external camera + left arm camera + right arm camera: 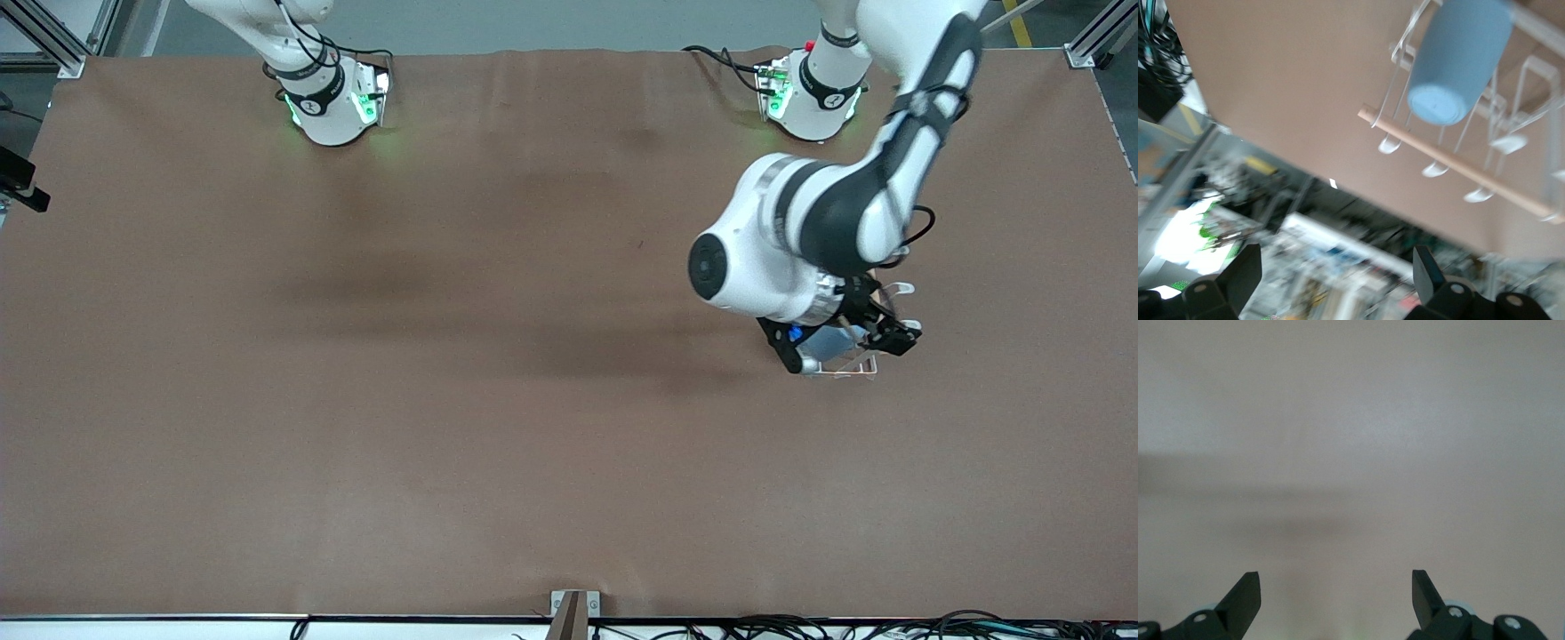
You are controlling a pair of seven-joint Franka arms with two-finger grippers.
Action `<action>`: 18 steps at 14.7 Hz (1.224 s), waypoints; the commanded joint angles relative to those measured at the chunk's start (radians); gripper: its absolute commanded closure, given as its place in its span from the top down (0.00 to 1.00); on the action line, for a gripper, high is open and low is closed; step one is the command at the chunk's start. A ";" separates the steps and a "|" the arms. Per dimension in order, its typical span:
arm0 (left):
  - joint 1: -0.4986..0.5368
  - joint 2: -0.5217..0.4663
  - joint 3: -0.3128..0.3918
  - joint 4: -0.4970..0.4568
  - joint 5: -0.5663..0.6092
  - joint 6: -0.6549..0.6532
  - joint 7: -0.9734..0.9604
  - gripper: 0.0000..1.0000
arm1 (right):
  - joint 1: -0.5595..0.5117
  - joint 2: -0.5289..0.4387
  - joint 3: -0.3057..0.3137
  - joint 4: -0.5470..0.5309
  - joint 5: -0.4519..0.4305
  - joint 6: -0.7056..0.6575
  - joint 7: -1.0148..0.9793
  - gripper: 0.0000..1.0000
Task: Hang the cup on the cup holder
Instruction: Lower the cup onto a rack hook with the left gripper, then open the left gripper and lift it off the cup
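The light-blue cup (1459, 59) sits upturned over a prong of the white wire cup holder (1511, 143), its base toward the left wrist camera, beside the wooden dowel (1458, 163). In the front view the cup (829, 340) and the cup holder (855, 367) show only in part under the left arm, toward that arm's end of the table. My left gripper (843, 348) is open and empty over the cup holder, and its fingertips (1245, 270) are clear of the cup. My right gripper (1336, 587) is open and empty over bare table and is out of the front view.
The brown table cover (444, 356) spreads wide around the cup holder. The two arm bases (333, 107) stand along the table's edge farthest from the front camera. Cables (889, 627) lie off the table's near edge.
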 commanded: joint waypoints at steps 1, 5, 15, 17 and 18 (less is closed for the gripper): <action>0.022 -0.015 -0.007 0.131 -0.156 -0.013 -0.126 1.00 | -0.010 -0.025 0.015 -0.033 -0.015 0.010 0.014 1.00; 0.022 -0.067 -0.018 0.194 -0.271 0.005 -0.365 1.00 | -0.011 -0.023 0.015 -0.033 -0.012 0.005 0.022 1.00; 0.037 -0.260 -0.008 0.231 -0.455 0.013 -0.533 1.00 | -0.016 -0.017 0.017 -0.033 0.003 0.013 0.045 1.00; 0.056 -0.291 -0.008 0.230 -0.480 0.013 -0.533 1.00 | -0.015 -0.016 0.017 -0.033 0.005 0.016 0.045 1.00; 0.074 -0.293 -0.008 0.230 -0.492 0.011 -0.533 1.00 | -0.016 -0.016 0.017 -0.033 0.019 0.015 0.045 1.00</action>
